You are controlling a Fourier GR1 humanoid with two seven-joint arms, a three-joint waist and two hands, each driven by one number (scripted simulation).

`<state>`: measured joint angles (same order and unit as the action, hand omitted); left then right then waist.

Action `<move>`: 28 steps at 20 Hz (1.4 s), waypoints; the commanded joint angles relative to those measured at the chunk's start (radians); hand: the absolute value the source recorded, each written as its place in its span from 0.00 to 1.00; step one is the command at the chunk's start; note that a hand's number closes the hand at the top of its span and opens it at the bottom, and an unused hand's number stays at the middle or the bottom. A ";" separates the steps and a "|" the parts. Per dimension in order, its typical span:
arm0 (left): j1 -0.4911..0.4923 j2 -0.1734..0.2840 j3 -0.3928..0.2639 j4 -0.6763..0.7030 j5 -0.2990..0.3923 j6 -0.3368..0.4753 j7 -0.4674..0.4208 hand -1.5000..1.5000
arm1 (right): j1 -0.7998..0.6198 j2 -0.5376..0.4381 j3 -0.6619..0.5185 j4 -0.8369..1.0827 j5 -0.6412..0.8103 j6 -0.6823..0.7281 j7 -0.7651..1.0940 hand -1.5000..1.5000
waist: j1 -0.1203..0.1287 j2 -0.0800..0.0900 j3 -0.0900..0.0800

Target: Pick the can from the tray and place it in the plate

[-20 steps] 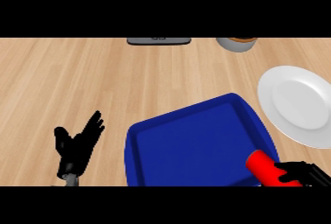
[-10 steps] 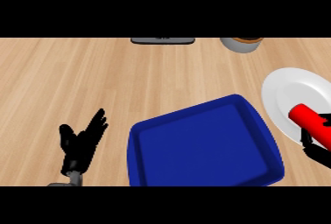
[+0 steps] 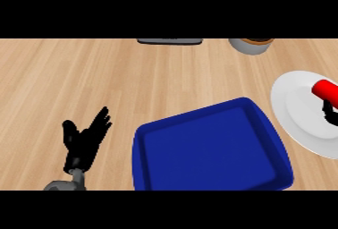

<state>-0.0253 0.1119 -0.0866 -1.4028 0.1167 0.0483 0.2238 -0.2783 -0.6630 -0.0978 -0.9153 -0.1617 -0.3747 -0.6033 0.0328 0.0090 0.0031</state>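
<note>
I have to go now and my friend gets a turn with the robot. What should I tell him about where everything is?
Right hand: at the view's right edge, curled on the red can, holding it over the white plate.
Left hand: open, resting at lower left, fingers up, holding nothing.
Blue tray: nothing in it now.
Done: can is out of the tray and above the plate.
Left: set it on the plate and let go.
</note>
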 commanded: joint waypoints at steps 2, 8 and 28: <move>-0.013 -0.010 -0.004 0.003 -0.006 0.000 -0.004 0.50 | -0.183 -0.041 -0.081 0.360 0.003 0.107 -0.177 1.00 | 0.012 0.006 0.002; -0.028 0.001 -0.013 -0.022 -0.002 -0.020 0.016 0.50 | -0.254 -0.078 0.114 0.533 0.213 0.118 0.039 0.00 | 0.051 0.018 0.002; 0.020 -0.026 -0.023 -0.005 -0.021 -0.008 -0.031 0.50 | -0.358 -0.147 -0.151 0.785 -0.025 0.648 -0.210 0.00 | 0.015 0.014 0.005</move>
<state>-0.0245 0.0959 -0.0987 -1.3987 0.1002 0.0387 0.2025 -0.6541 -0.7463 -0.2131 -0.1687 -0.1545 0.1381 -0.8084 0.0536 0.0245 0.0077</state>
